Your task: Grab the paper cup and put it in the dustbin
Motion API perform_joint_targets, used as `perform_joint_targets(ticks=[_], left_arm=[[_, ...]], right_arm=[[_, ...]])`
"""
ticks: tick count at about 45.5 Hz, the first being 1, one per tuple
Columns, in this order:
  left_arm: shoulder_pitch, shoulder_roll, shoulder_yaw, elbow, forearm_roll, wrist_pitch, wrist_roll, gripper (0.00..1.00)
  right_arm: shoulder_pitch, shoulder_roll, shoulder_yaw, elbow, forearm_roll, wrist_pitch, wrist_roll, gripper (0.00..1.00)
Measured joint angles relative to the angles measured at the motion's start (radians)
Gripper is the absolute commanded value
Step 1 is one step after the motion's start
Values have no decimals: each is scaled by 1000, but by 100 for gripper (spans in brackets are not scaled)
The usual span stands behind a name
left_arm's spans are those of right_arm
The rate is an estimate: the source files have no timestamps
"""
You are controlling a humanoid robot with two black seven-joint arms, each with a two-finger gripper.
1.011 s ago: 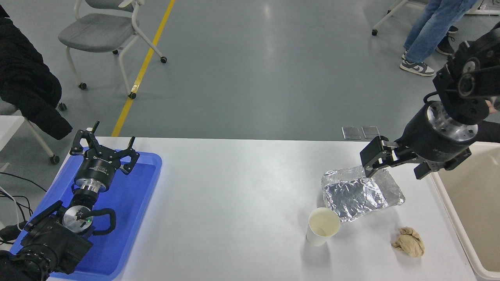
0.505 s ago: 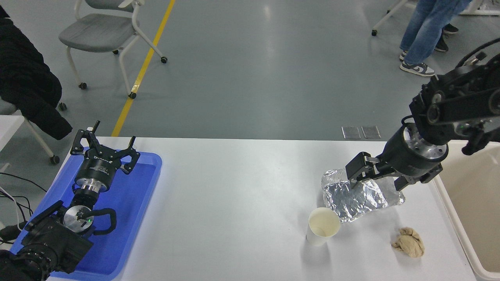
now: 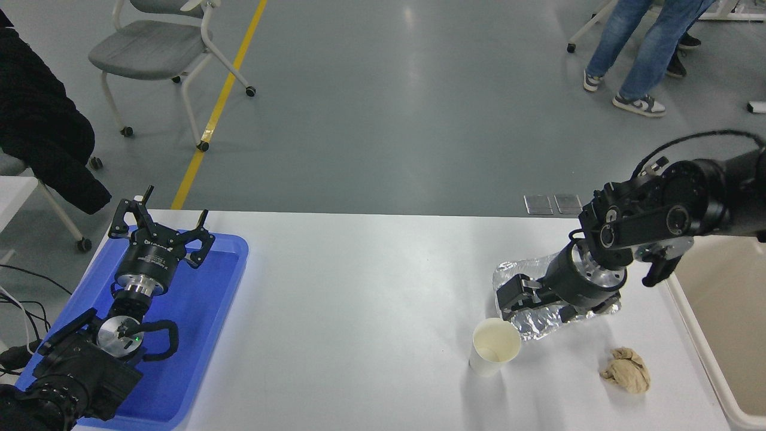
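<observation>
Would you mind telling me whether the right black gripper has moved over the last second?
Yes: the right gripper came down-left across the silver foil tray, nearing the white paper cup.

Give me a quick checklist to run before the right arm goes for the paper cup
1. Paper cup upright, mouth open: ok.
2. Right gripper above the foil tray, just behind the cup, not around it: not ok.
3. Right gripper open enough: ok.
4. Crumpled brown paper ball apart from the cup: ok.
5. Dustbin at the table's right edge, mouth unobstructed: ok.
6. Left gripper parked over the blue tray: ok.
</observation>
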Motion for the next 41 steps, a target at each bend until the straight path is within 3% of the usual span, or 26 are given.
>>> perform_joint_targets(ticks=[16,21,26,31,34,35,36,37,41], left_arm=[[0,-1,0,-1,0,0,0,100],[0,-1,0,0,0,0,0,100],[0,-1,0,0,0,0,0,100],[0,-1,0,0,0,0,0,100],[0,-1,0,0,0,0,0,100],[0,-1,0,0,0,0,0,100],[0,-1,0,0,0,0,0,100],[0,-1,0,0,0,0,0,100],[0,-1,0,0,0,0,0,100]], right_arm=[[-215,1,93,-146,-102,-39,-1,100],[-258,-1,105,-177,-126,-53,-2,95],[-292,-2,113,-201,-146,-65,-3,77],[-310,-3,118,-215,-160,-72,-3,43],[-317,-3,120,-221,-166,-75,-3,32],[-319,-4,120,-223,-168,-76,-3,22],[-321,-4,120,-224,-170,-76,-3,5],[-322,-4,120,-225,-171,-76,-3,0],[-324,-7,118,-229,-178,-77,-3,0]])
